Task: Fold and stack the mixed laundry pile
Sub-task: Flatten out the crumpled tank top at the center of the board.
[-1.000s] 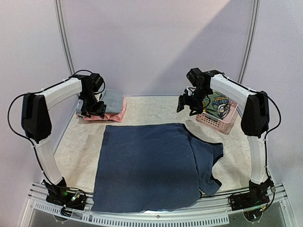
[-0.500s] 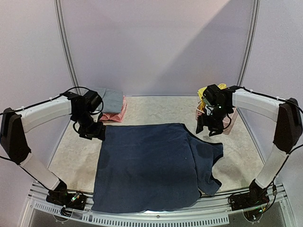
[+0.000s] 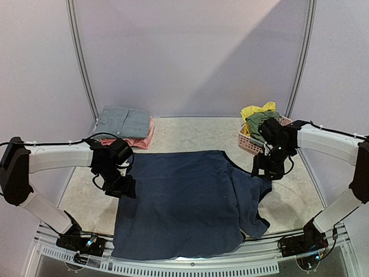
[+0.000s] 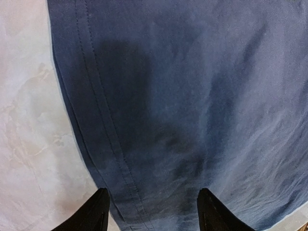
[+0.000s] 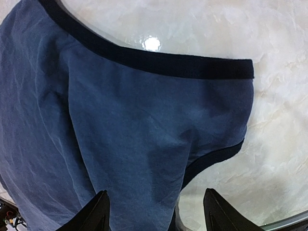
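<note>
Top: soft navy top (image 3: 184,205) lies flat on the marbled table (image 3: 190,135); both arms have dropped from the back to its side edges. Left wrist: left pincer (image 4: 153,211) released, stitched hem just beneath. Right wrist: right pincer (image 5: 155,207) released, dark-banded strap ahead

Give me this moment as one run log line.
garment: navy top laid out | left end effector: open over hem | right end effector: open over shoulder strap
</note>
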Action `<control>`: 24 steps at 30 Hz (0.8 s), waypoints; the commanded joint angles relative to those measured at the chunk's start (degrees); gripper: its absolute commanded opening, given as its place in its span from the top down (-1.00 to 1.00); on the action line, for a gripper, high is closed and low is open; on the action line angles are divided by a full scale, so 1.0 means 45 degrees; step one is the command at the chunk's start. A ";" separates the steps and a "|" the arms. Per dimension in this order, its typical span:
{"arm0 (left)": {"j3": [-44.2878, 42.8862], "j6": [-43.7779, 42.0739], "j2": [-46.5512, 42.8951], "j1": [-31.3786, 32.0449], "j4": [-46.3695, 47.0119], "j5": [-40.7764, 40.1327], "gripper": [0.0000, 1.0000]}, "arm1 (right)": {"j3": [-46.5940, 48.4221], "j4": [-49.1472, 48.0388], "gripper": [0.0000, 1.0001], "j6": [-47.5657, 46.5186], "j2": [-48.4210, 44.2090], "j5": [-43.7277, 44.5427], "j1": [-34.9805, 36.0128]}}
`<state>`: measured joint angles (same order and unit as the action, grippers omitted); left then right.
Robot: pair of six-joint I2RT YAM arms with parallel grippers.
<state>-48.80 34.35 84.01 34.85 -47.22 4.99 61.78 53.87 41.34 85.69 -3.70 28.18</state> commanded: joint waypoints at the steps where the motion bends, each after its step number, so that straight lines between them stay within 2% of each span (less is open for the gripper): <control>1: 0.0496 0.0548 0.0256 0.0185 0.1213 0.0361 -0.24 | -0.0160 -0.0129 -0.35 0.0475 -0.0448 0.0460 0.0074; 14: 0.0728 0.0102 0.1757 0.0047 0.1902 -0.0042 -0.10 | -0.0209 0.0420 -0.36 0.0724 -0.0293 0.0765 -0.0101; 24: 0.0688 -0.0823 0.2484 -0.1089 0.1306 -0.0955 -0.07 | 0.0080 0.0666 -0.35 0.0770 0.0236 0.1136 -0.0238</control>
<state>-48.03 33.76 91.24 32.82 -41.65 4.73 61.43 55.90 44.29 85.49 -0.32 27.55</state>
